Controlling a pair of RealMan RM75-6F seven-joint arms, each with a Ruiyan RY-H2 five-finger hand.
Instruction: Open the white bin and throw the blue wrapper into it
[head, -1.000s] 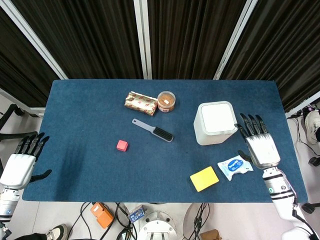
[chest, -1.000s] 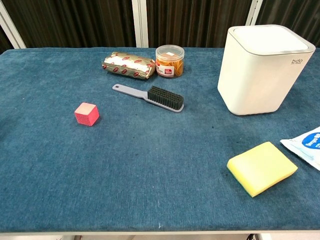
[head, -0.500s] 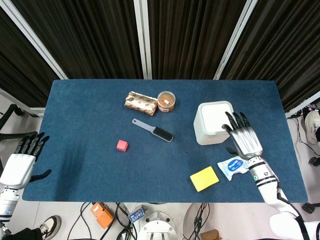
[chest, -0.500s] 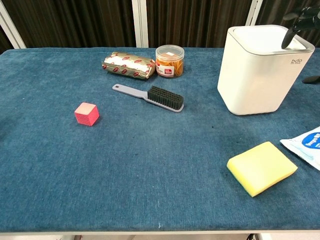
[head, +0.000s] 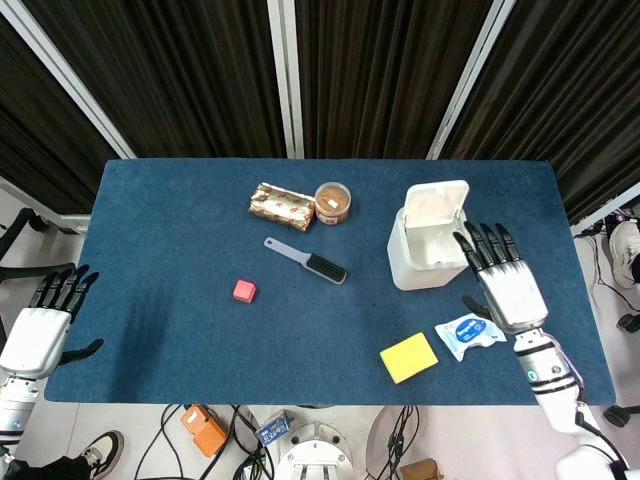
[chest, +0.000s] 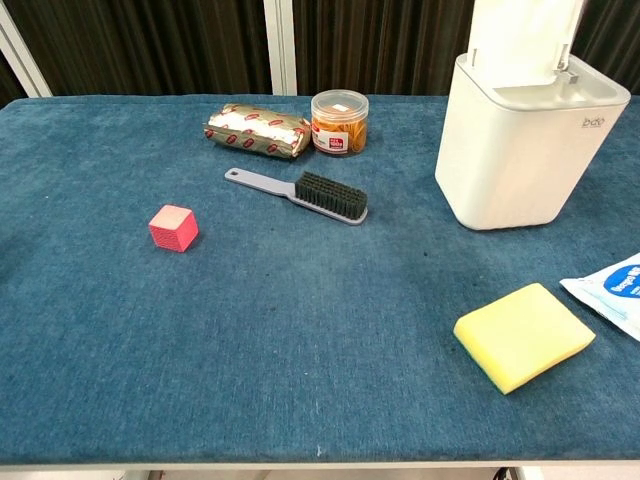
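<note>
The white bin (head: 424, 252) (chest: 520, 150) stands at the right of the table with its lid (head: 437, 200) (chest: 524, 32) swung up at the back. The blue and white wrapper (head: 469, 333) (chest: 612, 291) lies flat near the front right edge. My right hand (head: 505, 281) hovers open, fingers spread, just right of the bin and above the wrapper, holding nothing. My left hand (head: 42, 325) hangs open off the table's left edge. Neither hand shows in the chest view.
A yellow sponge (head: 408, 357) (chest: 523, 335) lies left of the wrapper. A grey brush (head: 306, 260), a pink cube (head: 244, 291), a foil-wrapped pack (head: 282, 206) and a small jar (head: 333, 203) sit across the middle and back of the blue table (head: 170, 240).
The bin's lid has sprung up from closed. My right hand, which was over the lid half a second ago, has drawn back to the right and toward the front.
</note>
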